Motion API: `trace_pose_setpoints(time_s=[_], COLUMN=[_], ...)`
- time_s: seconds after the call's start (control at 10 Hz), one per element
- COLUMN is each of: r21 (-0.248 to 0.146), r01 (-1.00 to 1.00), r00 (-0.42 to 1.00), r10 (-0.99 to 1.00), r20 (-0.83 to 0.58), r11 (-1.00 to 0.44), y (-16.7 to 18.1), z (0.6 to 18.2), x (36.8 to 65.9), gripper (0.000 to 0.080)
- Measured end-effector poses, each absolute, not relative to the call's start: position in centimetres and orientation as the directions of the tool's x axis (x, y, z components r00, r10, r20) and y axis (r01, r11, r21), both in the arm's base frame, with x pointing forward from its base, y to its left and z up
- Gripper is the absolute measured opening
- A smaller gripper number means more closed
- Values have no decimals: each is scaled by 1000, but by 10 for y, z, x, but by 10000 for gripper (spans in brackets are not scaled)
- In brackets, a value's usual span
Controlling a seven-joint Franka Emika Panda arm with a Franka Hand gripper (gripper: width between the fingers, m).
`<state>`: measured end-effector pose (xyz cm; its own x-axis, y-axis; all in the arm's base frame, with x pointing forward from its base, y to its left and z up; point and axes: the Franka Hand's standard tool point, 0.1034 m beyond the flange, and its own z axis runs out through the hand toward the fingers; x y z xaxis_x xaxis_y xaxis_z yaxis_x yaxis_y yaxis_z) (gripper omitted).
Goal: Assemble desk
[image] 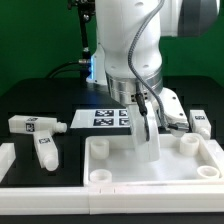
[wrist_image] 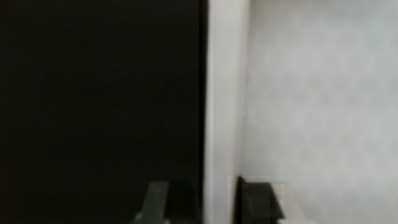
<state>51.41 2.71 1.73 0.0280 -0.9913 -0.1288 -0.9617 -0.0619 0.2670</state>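
The white tabletop panel (image: 120,162) lies in the middle of the exterior view, rim up, with round sockets at its corners. My gripper (image: 148,154) comes straight down onto it, and the arm hides the place where they meet. In the wrist view the panel's thin white rim (wrist_image: 224,110) runs between my two dark fingers (wrist_image: 262,200), black table on one side, white panel (wrist_image: 329,100) on the other. The gripper (wrist_image: 210,203) is opening on that rim. Two tagged white legs (image: 35,126) (image: 45,150) lie at the exterior view's left, and a third (image: 196,122) lies at its right.
The marker board (image: 108,118) lies flat behind the panel, at the arm's base. A long white border rail (image: 45,190) runs along the front of the table, with a short stretch (image: 5,153) at the exterior view's left edge. Cables hang behind the arm.
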Motion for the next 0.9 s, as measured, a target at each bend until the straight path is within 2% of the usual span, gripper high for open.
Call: trace_pose_setpoints(time_s=[0.3,0.5,0.6,0.7,0.8,0.9], r21=[266,267,263,244,233,226], r01=[-962,-962,-963,-966,-965,-959], r00=[23,25,29,51,85,131], r10=[-991,-991,-990,-987,-982,-974], r20=[-131,-132,-136,-153,-167,-184], r11=[-57,-60,-64,-87,-123,-171], y=[29,29,30,31,38,48], z=[16,16,18,27,38,51], x=[514,514,515,518,516,511], gripper=[89,416,416,579,579,637])
